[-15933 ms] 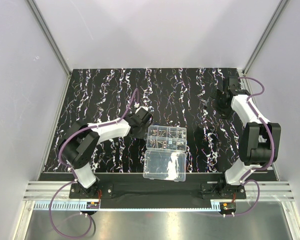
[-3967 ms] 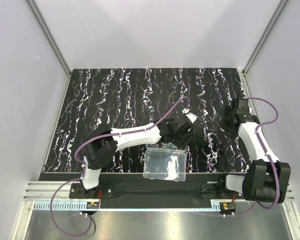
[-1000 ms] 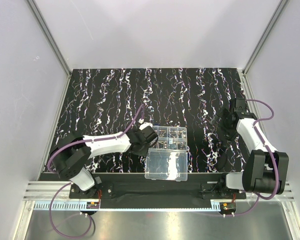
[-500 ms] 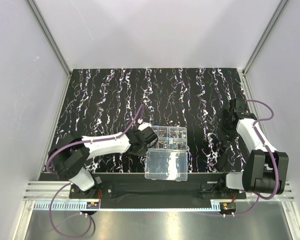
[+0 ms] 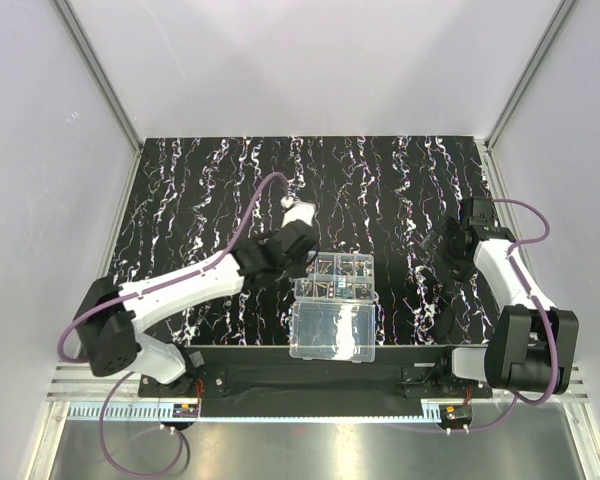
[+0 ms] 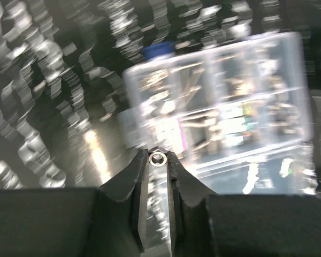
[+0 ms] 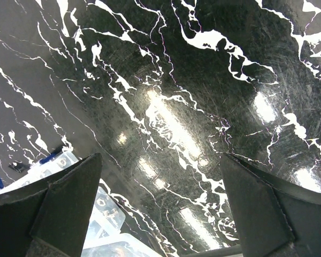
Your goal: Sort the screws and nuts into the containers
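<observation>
My left gripper is shut on a small silvery hex nut, pinched at the fingertips. It hovers just left of the clear organizer box, whose divided cells show blurred in the left wrist view with small metal bits inside. In the top view the left gripper sits at the box's far-left corner. My right gripper is wide open and empty over bare mat, right of the box; in the top view it is at the right side.
The box's plain clear lid half lies open toward the near edge. The black mat with white-purple streaks covers the table. Grey walls stand on three sides.
My left gripper has lifted from the mat at the box's left side and moved up toward the box's far-left corner. The right arm has moved toward the near edge.
</observation>
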